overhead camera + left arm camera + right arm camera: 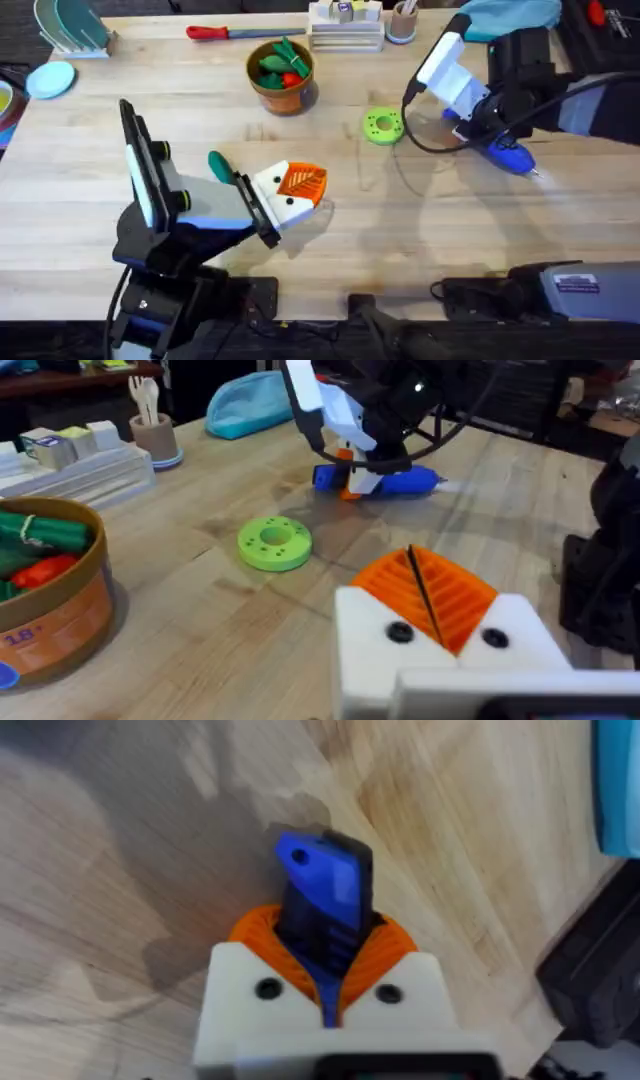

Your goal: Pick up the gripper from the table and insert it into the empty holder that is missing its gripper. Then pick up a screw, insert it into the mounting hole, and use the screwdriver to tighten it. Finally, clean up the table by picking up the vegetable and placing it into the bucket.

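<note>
Screwdriver [322, 910] sits clamped between the right hand's [325, 982] orange pads, blue and stubby up close in the right wrist view. Overhead adds its tip [531, 171] low over the tabletop [420, 230], right of the lime-green disc [382, 125]. Left hand [297, 196] is clenched empty, pads together, beside the dark green vegetable [220, 165].

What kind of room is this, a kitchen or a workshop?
Probably a robotics lab bench: a wooden table with a blue screwdriver in the right end effector, a red-handled tool and a pot of toy vegetables.
</note>
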